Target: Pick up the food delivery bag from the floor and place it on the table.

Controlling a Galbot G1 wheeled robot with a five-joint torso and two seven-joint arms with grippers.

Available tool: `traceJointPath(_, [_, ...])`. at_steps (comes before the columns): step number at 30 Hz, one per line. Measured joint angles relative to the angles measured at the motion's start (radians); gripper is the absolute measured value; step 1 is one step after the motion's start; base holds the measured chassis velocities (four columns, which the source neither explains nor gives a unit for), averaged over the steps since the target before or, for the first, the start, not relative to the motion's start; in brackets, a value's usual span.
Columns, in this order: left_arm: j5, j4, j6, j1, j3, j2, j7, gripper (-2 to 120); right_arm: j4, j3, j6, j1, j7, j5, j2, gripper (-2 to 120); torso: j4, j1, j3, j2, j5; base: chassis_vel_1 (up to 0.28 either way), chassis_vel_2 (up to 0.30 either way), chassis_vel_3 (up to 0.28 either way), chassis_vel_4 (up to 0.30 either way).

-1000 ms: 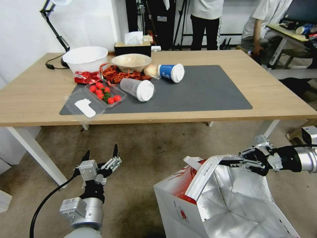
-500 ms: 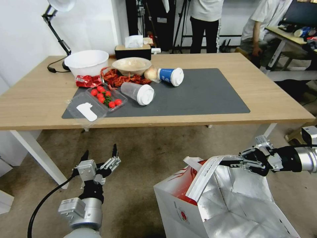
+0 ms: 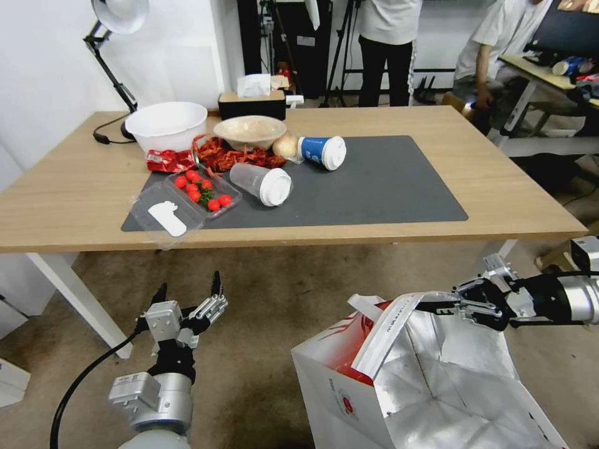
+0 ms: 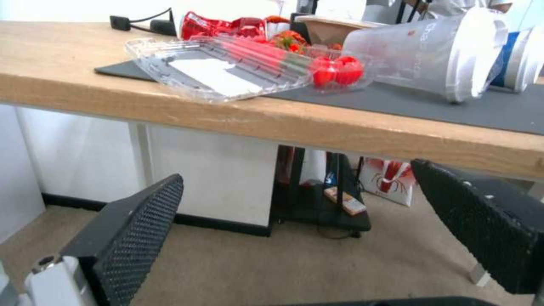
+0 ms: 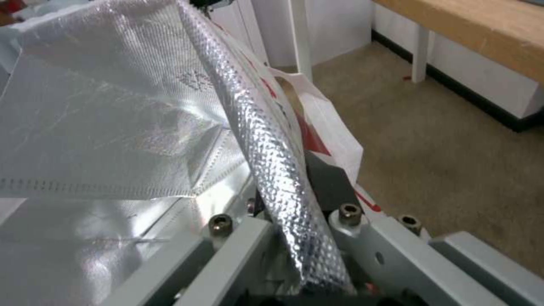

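A lamp [image 3: 118, 15] stands at the far left corner of the desk [image 3: 75, 193], beside a white bowl [image 3: 166, 125]. In front of the bowl lie a red packet [image 3: 168, 160] and an open clear tray [image 3: 187, 199] holding red tomatoes [image 3: 203, 192], its empty lid half hanging over the near edge. To their right sit a tan bowl [image 3: 249, 131] over a red pile of crayfish [image 3: 234, 156], then a clear cup [image 3: 262, 182] and a blue cup [image 3: 322, 151], both tipped on their sides on the grey mat [image 3: 387, 181]. A tissue box [image 3: 253, 103] stands at the back edge.

Below the desk on the left, the left tool [image 3: 190, 293] hangs above the floor [image 3: 281, 280] with its fingers [image 4: 127, 229] spread apart and nothing between them, pointing towards the desk's edge.

The bag [image 3: 349, 386] is at lower right, in front of the desk and below its top, open so the foil lining [image 5: 102, 127] shows; whether its base touches the floor cannot be told. A white strap [image 3: 390, 330] sticks up at its far left rim. The right tool [image 3: 437, 307] reaches in from the right and is pinching the bag's far top rim, a fold of foil caught between its fingers in the right wrist view.
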Motion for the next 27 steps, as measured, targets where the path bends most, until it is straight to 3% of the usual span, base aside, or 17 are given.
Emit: traceJointPath(27, [-0.002, -0.002, 0.000, -0.002, -0.002, -0.001, -0.005, 100, 0.002, -0.001, 0.001, 0.000, -0.003, -0.003, 0.000, 0, 0.0000, 0.048, 0.067, 0.114, 0.0000, 0.000, 0.000, 0.000, 0.000])
